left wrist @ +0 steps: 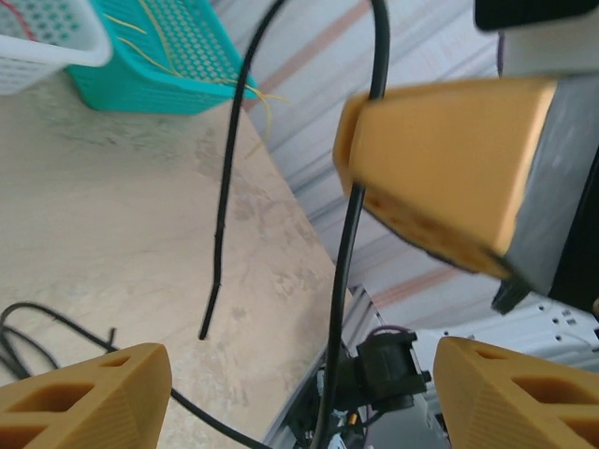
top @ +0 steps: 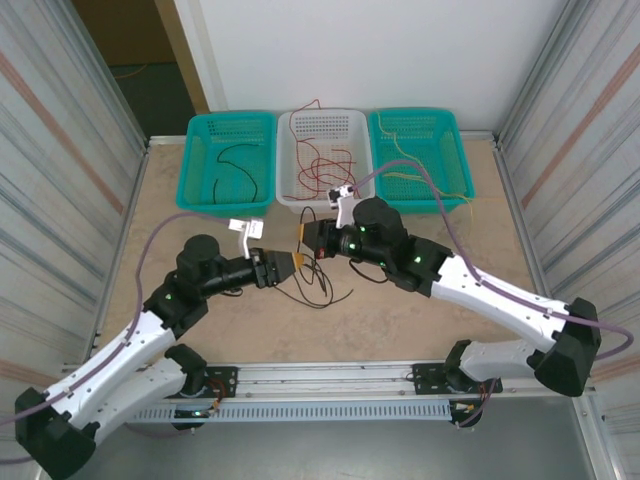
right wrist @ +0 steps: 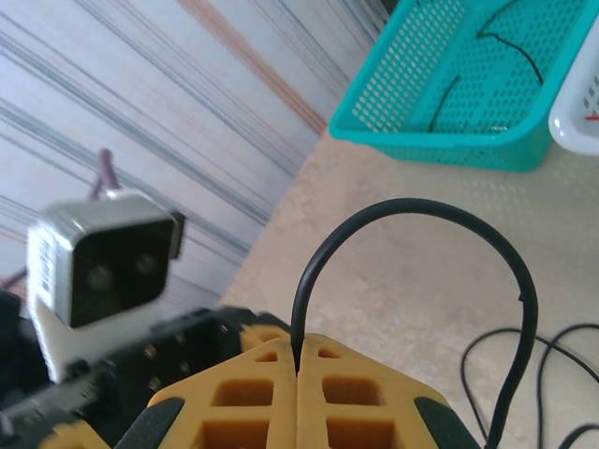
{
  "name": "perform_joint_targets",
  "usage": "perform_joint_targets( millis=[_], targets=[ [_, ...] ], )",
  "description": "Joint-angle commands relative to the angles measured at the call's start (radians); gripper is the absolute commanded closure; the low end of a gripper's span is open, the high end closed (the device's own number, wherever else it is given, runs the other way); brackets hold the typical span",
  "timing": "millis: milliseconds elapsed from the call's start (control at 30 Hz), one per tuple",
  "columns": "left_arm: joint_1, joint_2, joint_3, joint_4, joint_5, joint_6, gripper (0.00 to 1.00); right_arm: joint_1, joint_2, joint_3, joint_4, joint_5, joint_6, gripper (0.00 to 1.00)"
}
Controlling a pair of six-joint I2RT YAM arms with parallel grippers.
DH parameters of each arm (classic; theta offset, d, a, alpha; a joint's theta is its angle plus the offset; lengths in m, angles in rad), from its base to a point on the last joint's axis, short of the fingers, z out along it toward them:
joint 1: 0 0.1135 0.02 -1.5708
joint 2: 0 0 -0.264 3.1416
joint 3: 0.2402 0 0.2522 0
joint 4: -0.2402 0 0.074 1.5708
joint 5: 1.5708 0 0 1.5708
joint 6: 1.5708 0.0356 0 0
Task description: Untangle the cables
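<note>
At counter point(top: 400, 330) centre | right gripper point(right wrist: 298, 360) clamped on black cable point(right wrist: 412, 208); left gripper point(left wrist: 299, 374) apart | done: sorted cables point(top: 325, 165) in baskets point(top: 232, 118) | remaining: black tangle point(top: 315, 285) on counter

Robotics laboratory test cell. The table point(top: 380, 320) is flanked by corrugated panels point(top: 60, 150). An aluminium rail point(top: 330, 372) along the table's near edge carries the left arm point(top: 120, 350) and right arm point(top: 500, 297). A left teal basket point(top: 232, 116), white basket point(top: 325, 111) and right teal basket point(top: 415, 113) line the table's far edge.

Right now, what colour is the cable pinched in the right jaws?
Black; the cable shows best in the right wrist view.
</note>
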State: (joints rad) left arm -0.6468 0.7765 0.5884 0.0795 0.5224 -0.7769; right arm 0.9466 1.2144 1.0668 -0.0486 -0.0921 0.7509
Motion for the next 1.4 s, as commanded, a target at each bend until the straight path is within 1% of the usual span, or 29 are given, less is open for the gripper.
perform_joint_targets(
  millis=[0, 100, 367, 433, 500, 533, 600, 633, 667, 733, 767, 833, 967, 1133, 1367],
  targets=[
    [-0.035, 0.031, 0.004, 0.099, -0.023, 0.050, 0.29, -0.013, -0.054, -0.011, 0.079, -0.047, 0.057, 1.00],
    [-0.047, 0.075, 0.028, 0.088, -0.024, 0.064, 0.40, -0.014, -0.066, -0.010, 0.072, -0.052, 0.059, 1.00],
    [-0.051, 0.098, 0.066, 0.083, -0.021, 0.084, 0.84, -0.012, -0.085, -0.042, 0.053, -0.034, 0.064, 1.00],
    [-0.051, 0.094, 0.073, 0.067, -0.022, 0.093, 0.92, -0.016, -0.090, -0.045, 0.042, -0.027, 0.058, 1.00],
    [-0.052, 0.088, 0.080, 0.049, -0.026, 0.101, 0.98, -0.018, -0.097, -0.045, 0.025, -0.016, 0.049, 1.00],
    [-0.052, 0.086, 0.082, 0.037, -0.031, 0.105, 1.00, -0.021, -0.103, -0.043, 0.007, -0.008, 0.039, 0.94],
    [-0.051, 0.079, 0.092, 0.008, -0.036, 0.120, 1.00, -0.028, -0.119, -0.029, -0.060, 0.032, 0.006, 0.74],
    [-0.051, 0.073, 0.099, -0.015, -0.040, 0.133, 1.00, -0.033, -0.130, -0.022, -0.102, 0.058, -0.018, 0.62],
    [-0.051, 0.071, 0.108, -0.041, -0.045, 0.148, 1.00, -0.040, -0.139, -0.018, -0.137, 0.072, -0.034, 0.52],
    [-0.051, 0.060, 0.127, -0.093, -0.056, 0.175, 1.00, -0.071, -0.154, -0.022, -0.190, 0.064, -0.063, 0.37],
    [-0.052, 0.057, 0.133, -0.107, -0.057, 0.184, 1.00, -0.081, -0.157, -0.022, -0.213, 0.062, -0.074, 0.33],
    [-0.052, 0.047, 0.149, -0.135, -0.049, 0.205, 1.00, -0.093, -0.158, -0.033, -0.247, 0.054, -0.095, 0.30],
    [-0.052, 0.038, 0.175, -0.183, -0.027, 0.236, 1.00, -0.097, -0.144, -0.057, -0.243, 0.017, -0.117, 0.31],
    [-0.051, 0.050, 0.192, -0.225, 0.008, 0.254, 1.00, -0.095, -0.118, -0.058, -0.172, -0.054, -0.130, 0.31],
    [-0.051, 0.055, 0.189, -0.216, 0.028, 0.241, 1.00, -0.089, -0.059, -0.044, -0.131, -0.095, -0.130, 0.32]
  ],
)
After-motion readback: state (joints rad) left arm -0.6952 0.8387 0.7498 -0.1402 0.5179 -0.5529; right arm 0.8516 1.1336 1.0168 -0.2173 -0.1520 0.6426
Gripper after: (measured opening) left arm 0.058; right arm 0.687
